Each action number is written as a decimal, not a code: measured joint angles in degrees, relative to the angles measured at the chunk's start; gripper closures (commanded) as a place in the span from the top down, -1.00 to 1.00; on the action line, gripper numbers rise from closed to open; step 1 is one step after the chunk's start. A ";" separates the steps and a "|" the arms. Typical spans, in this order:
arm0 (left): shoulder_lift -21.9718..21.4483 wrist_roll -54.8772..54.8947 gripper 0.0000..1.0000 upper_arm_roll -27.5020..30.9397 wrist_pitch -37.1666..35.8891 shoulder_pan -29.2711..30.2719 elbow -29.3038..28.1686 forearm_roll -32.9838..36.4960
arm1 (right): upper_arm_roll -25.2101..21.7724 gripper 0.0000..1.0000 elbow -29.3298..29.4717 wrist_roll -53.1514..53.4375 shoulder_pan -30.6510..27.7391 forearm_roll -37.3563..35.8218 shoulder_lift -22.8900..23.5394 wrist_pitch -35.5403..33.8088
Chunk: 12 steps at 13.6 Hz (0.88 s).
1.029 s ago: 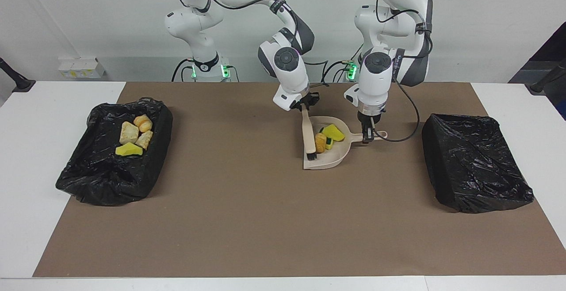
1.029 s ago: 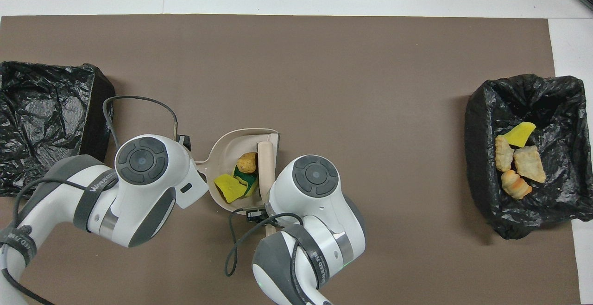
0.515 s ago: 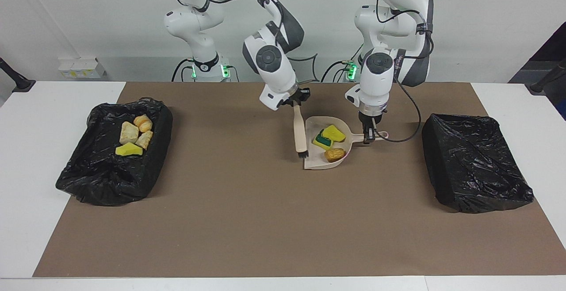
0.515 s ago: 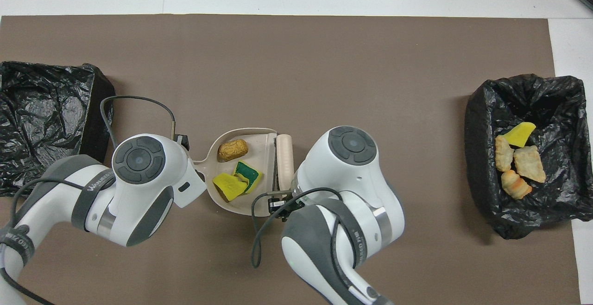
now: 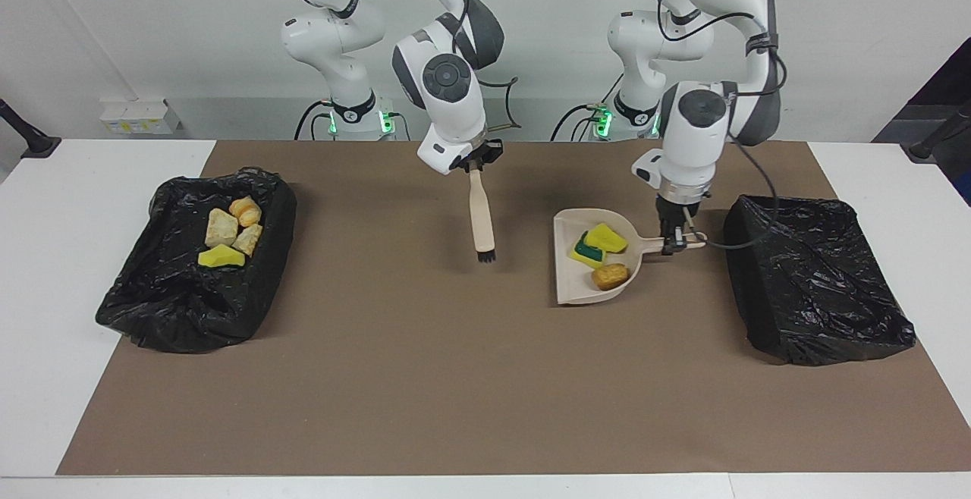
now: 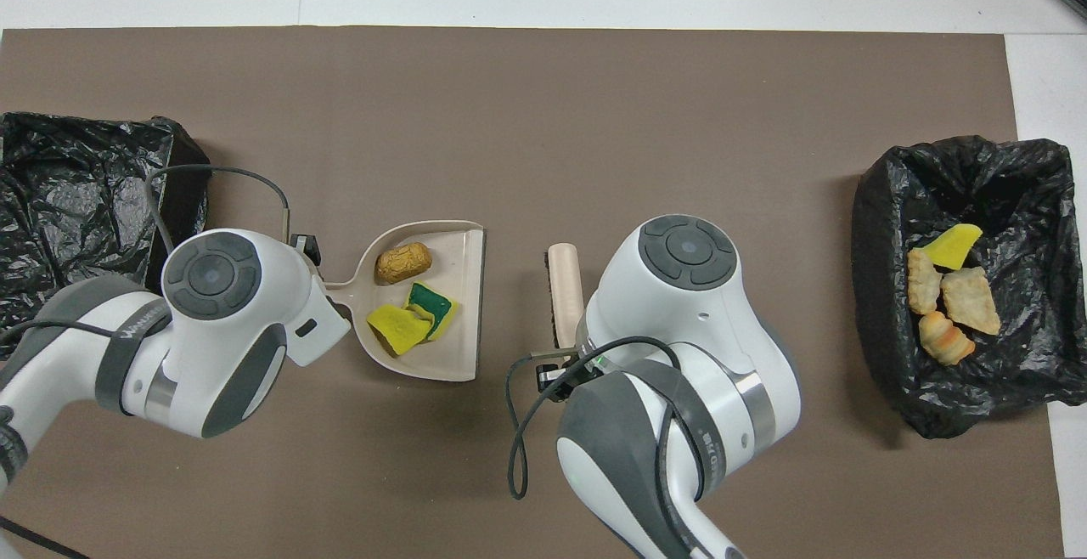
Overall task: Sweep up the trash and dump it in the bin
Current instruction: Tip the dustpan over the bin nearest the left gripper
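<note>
The left claw, clamping the dustpan handle, is risking spilling three scraps short of the bin if it tilts, while the right claw is gripping the brush.

So the counter has a mat over most of it, with a bin at the right arm's end and another bin at the left arm's end. Four scraps sit in the first bin. Between the bins, toward the left arm's end, is the dustpan with three scraps in it, its handle in the left gripper. It looks lifted off the mat, hard to say. Beside it, the brush hangs bristles-down from the right gripper, over the mat's middle.
</note>
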 measured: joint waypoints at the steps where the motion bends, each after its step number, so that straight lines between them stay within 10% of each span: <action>1: -0.72 1.91 -1.00 0.11 -1.43 2.12 1.20 -0.06 | 0.06 -1.00 -0.21 0.85 1.00 -0.42 -0.14 0.00; 12: -2.45 14.03 -1.00 0.77 -13.32 29.18 17.83 -4.23 | 0.48 -1.00 -10.14 17.18 16.71 -0.70 -1.27 13.16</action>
